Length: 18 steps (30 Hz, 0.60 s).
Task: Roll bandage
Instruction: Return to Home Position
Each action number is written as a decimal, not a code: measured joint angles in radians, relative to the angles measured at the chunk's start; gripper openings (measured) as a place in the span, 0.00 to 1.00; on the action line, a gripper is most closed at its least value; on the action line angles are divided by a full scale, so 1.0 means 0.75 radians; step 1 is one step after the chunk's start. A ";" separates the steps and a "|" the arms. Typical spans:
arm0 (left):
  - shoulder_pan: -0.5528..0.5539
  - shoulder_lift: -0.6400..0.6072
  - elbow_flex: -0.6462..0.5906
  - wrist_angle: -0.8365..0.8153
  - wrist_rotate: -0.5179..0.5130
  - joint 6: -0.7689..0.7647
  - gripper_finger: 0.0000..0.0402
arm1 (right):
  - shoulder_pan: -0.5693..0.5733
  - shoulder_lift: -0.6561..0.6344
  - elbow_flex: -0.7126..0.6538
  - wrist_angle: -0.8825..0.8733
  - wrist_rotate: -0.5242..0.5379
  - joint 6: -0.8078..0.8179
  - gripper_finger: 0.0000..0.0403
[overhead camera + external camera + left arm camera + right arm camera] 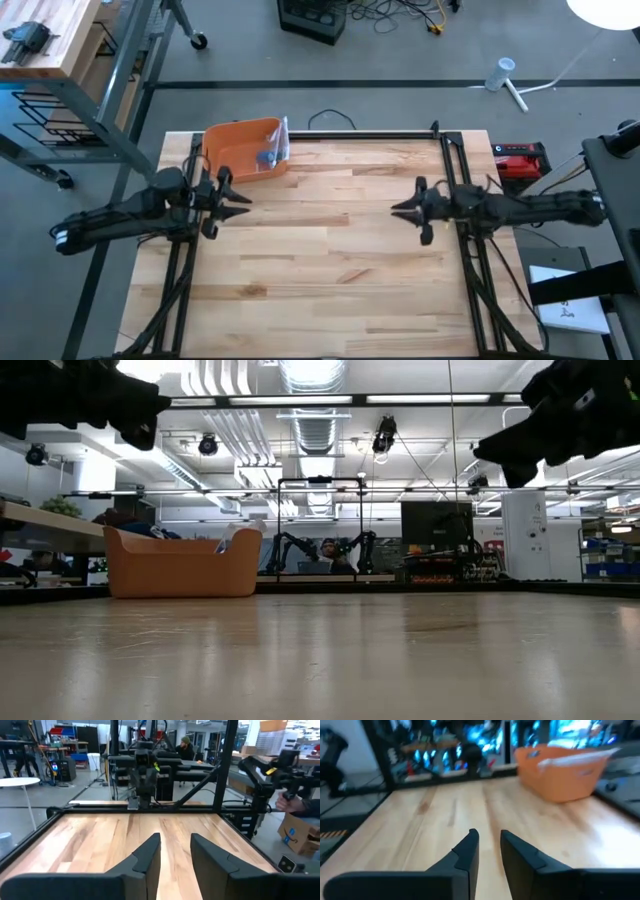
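An orange bin (245, 150) stands at the table's far left corner; it also shows in the low view (180, 565) and the right wrist view (560, 770). Inside it lie a small blue item (266, 157) and something white (281, 132) against its right wall; I cannot tell whether either is the bandage. My left gripper (238, 203) hovers above the table just near of the bin, open and empty, fingers pointing right (175, 837). My right gripper (400, 212) hovers at the table's right side, open and empty, fingers pointing left (489, 834).
Bare wooden tabletop (330, 260) lies between and in front of the two grippers. A black frame rail (360, 135) runs along the table's far edge. A red device (520, 160) sits off the table's far right corner.
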<state>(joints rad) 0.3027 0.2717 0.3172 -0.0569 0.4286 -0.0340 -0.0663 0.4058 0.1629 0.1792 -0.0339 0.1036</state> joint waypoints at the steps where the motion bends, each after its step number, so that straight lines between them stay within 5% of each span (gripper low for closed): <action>1: 0.000 -0.023 0.000 -0.028 0.000 -0.004 0.25 | -0.012 -0.057 -0.003 -0.018 0.000 -0.017 0.16; 9: 0.000 -0.252 -0.037 -0.150 0.000 -0.094 0.29 | -0.018 -0.536 -0.124 -0.123 0.013 -0.137 0.11; 18: -0.003 -0.345 -0.234 -0.060 -0.102 -0.216 0.34 | -0.018 -0.476 -0.192 0.010 0.011 -0.201 0.10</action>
<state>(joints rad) 0.3008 0.0133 0.1414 -0.1019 0.3517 -0.1962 -0.0795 0.0489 0.0193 0.1864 -0.0257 -0.0474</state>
